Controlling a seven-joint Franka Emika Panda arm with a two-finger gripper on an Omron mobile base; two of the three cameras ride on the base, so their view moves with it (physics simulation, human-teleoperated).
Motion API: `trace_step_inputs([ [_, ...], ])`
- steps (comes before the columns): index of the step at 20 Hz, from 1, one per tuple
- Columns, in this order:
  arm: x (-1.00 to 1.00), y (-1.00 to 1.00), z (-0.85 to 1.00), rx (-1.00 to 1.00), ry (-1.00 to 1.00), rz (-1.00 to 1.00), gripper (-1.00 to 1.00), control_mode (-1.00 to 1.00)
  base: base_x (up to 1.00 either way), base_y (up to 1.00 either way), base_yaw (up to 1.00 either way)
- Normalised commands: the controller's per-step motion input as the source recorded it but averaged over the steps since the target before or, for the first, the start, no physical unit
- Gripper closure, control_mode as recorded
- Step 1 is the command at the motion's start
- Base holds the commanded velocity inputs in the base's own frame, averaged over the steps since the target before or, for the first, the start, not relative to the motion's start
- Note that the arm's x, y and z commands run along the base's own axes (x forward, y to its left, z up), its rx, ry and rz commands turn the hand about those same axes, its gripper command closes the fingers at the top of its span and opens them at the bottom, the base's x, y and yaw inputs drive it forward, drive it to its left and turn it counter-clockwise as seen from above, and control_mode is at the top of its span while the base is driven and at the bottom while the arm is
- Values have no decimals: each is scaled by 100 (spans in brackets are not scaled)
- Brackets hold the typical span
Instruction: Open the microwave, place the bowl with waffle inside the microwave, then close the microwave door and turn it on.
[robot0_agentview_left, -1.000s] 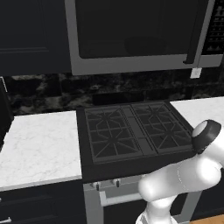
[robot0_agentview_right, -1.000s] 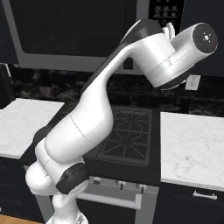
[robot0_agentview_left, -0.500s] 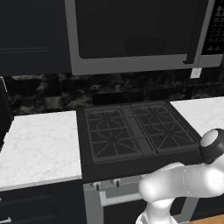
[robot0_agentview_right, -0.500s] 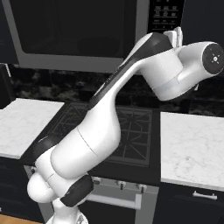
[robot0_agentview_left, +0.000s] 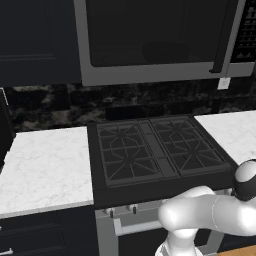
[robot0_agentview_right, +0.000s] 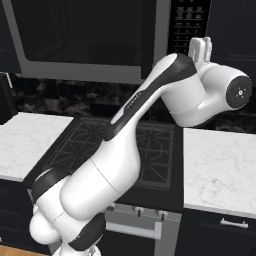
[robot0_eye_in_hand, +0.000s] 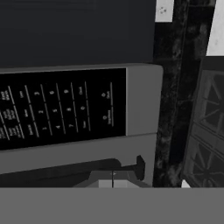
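The microwave (robot0_agentview_left: 155, 75) hangs above the stove with the microwave door (robot0_agentview_left: 150, 35) shut and its black bar handle (robot0_agentview_left: 225, 37) at the right. A dim, dark rounded shape (robot0_agentview_left: 165, 50) shows behind the glass; I cannot tell whether it is the bowl. The waffle is hidden. My gripper (robot0_eye_in_hand: 113, 181) is shut with nothing between its fingertips, close in front of the dark button panel (robot0_eye_in_hand: 61, 109). In the right base view my hand (robot0_agentview_right: 200, 49) sits raised against the panel's (robot0_agentview_right: 190, 20) lower edge.
A black stove (robot0_agentview_left: 155, 150) with grates lies below the microwave. White marble counters flank it left (robot0_agentview_left: 45, 165) and right (robot0_agentview_right: 220, 165). A wall outlet (robot0_agentview_left: 223, 83) sits under the microwave's right corner. Dark cabinets stand either side.
My arm's elbow has swung right and down. The hand has dropped slightly along the button panel. The gripper stays shut and the door stays shut.
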Motion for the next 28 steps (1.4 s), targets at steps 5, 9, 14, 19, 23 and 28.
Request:
trace_step_inputs([
  [5, 29, 9, -14, 0, -9, -2, 100, -100, 0, 0, 0],
  [9, 37, 0, -12, 0, -10, -2, 100, -100, 0, 0, 0],
  [14, 45, 0, -4, 0, -7, -4, 100, -100, 0, 0, 0],
  [19, 49, -2, 0, 0, -3, -4, 100, -100, 0, 0, 0],
  [23, 44, -19, 0, 0, -1, -5, 100, -100, 0, 0, 0],
  [28, 36, -33, 0, 0, 0, -6, 100, -100, 0, 0, 0],
])
